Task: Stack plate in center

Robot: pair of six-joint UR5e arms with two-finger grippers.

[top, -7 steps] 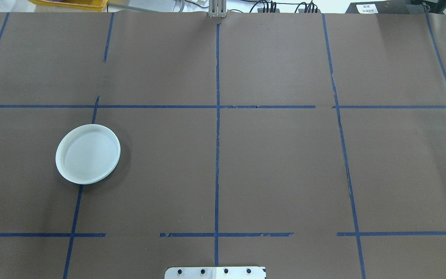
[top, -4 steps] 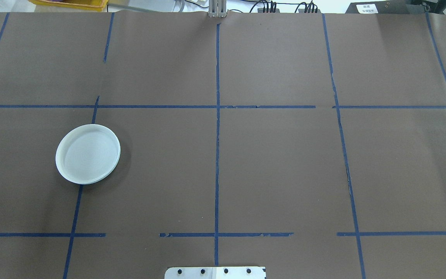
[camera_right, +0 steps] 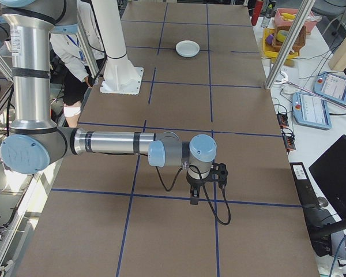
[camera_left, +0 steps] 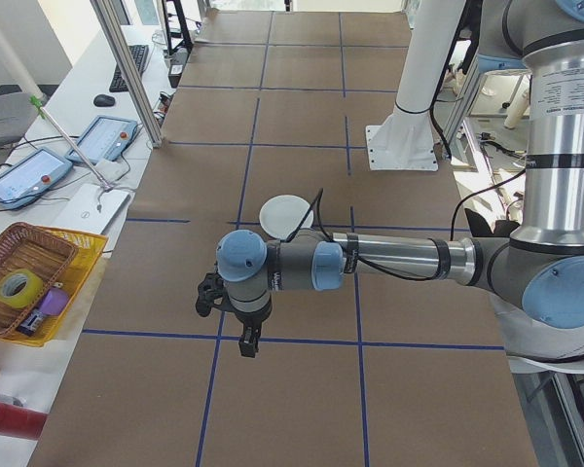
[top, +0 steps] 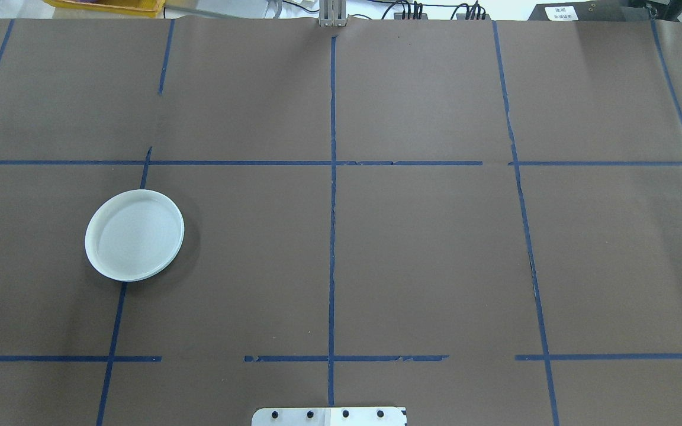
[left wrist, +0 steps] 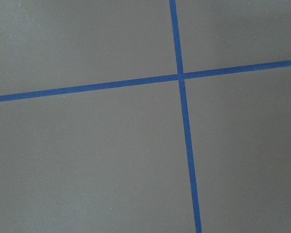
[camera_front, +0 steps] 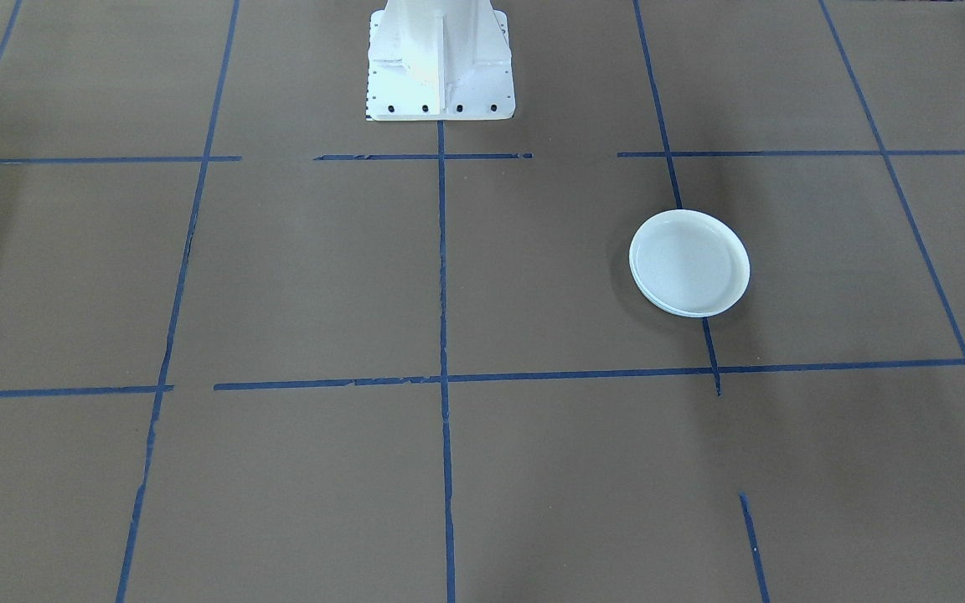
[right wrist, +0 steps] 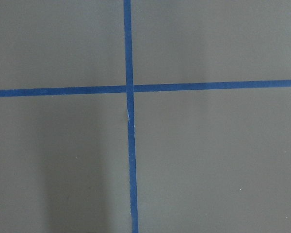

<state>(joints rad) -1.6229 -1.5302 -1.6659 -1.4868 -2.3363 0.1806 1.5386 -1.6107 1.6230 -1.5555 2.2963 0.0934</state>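
A pale blue-grey plate (top: 134, 235) is seen resting flat on the brown paper-covered table (top: 424, 248), on the robot's left half, astride one of the blue tape lines (top: 332, 195) and well apart from the middle crossing of the grid. In the front-facing view a second rim seems to show beneath the plate (camera_front: 689, 263), so it may already be more than one plate, though that cannot be settled. No other plate is seen on the table. Being round, it offers no long axis; only its shallow rim can be taken. The left gripper (camera_left: 243, 331) is shown only in the left side view, pointed down over a tape crossing near the table's left end, with the plate (camera_left: 285, 215) lying beyond it toward the table's middle and somewhat toward the robot's base. The right gripper (camera_right: 203, 186) is shown only in the right side view, held over the opposite end, and the plate (camera_right: 187, 48) is seen far off along the table. Whether either gripper's fingers are parted or closed cannot be told from these side views; the wrist cameras show only bare paper and tape. The left arm is judged much the nearer, so the pick is best made by it, followed by a carry toward the centre line.
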